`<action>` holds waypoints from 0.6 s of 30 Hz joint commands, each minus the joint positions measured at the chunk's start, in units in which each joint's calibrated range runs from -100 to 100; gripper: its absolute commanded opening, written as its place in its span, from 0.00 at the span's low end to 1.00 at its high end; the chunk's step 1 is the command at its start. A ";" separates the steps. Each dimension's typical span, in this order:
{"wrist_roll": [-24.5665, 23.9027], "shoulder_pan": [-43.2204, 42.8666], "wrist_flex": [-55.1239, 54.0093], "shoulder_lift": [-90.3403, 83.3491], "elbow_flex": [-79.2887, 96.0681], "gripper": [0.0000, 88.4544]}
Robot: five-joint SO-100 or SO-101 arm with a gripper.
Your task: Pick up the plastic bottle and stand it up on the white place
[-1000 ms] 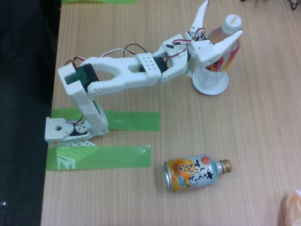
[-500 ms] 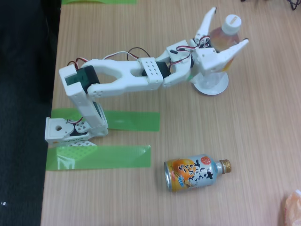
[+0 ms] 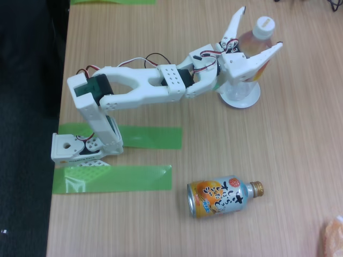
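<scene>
Bottle [image 3: 256,45] is upright on the white plate [image 3: 240,96] w/ the claw [image 3: 260,27] spread wide around it (fingers look clear), so a sloppy pull-back could clip it & tip it over.

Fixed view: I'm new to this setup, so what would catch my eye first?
The white arm stretches across the wooden table, its open hand around the upright plastic bottle standing on the white plate at upper right. Nearer the bottom, an orange-and-silver can lies on its side.
</scene>
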 commanded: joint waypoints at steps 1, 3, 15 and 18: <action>-0.17 0.21 -0.59 -1.04 -3.64 0.54; -0.12 0.21 -0.16 -1.04 -4.82 0.54; 0.04 -0.38 -0.34 -5.58 -6.63 0.54; 0.04 -0.45 -0.16 -9.44 -6.54 0.54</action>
